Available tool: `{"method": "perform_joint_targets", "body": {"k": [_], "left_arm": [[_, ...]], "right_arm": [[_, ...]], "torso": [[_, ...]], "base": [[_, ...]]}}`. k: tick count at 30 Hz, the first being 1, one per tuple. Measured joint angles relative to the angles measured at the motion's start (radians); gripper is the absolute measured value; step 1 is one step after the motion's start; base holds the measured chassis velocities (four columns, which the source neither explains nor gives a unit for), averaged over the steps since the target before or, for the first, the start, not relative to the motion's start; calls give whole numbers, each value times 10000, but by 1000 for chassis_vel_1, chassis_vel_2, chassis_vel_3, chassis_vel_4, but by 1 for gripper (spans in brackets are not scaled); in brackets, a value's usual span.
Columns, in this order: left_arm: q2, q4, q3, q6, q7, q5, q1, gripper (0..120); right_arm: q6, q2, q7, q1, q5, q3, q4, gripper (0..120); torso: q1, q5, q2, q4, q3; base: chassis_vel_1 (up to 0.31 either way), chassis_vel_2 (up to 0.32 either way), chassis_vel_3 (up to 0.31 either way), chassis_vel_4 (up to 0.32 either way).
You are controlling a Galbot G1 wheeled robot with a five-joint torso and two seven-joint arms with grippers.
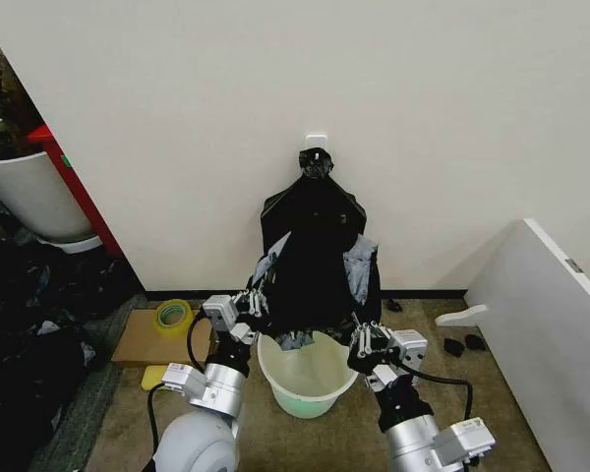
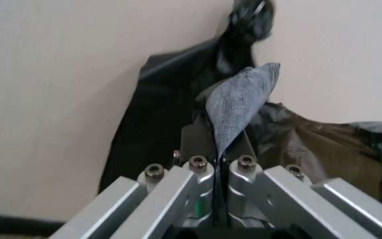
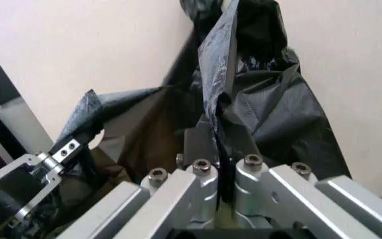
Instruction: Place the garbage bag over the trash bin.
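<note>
1. Left gripper (image 1: 259, 301) pinches the garbage bag (image 1: 315, 270) edge at the trash bin (image 1: 310, 379)'s 10 o'clock.
2. Right gripper (image 1: 359, 339) clamps the opposite edge at 3 o'clock, stretching the mouth wide.
3. Bag hangs above the bin, seemingly still hooked at 12 o'clock

One round cream-white plastic trash bin (image 1: 309, 379), with one loose black plastic garbage bag (image 1: 315, 285) just above it. Left of the bin: one flat brown cardboard box (image 1: 143, 344), one yellow tape roll (image 1: 173, 315) on it.
</note>
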Motion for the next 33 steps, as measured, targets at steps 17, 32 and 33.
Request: {"method": "perform_joint_targets", "body": {"k": [17, 32, 33], "left_arm": [[-567, 1474, 247, 321, -414, 462, 280, 0], [-464, 2063, 495, 594, -1501, 2570, 548, 0], [-464, 2063, 495, 594, -1501, 2570, 548, 0]], "right_arm": [[-201, 34, 128, 548, 81, 33, -1643, 0], [-2752, -1152, 1540, -115, 1867, -315, -785, 0], [-2752, -1152, 1540, -115, 1867, -315, -785, 0]], "torso": [[0, 0, 0, 0, 0], [0, 0, 0, -1, 0], [0, 0, 0, -1, 0]], "base": [[0, 0, 0, 0], [0, 0, 0, 0], [0, 0, 0, 0]]}}
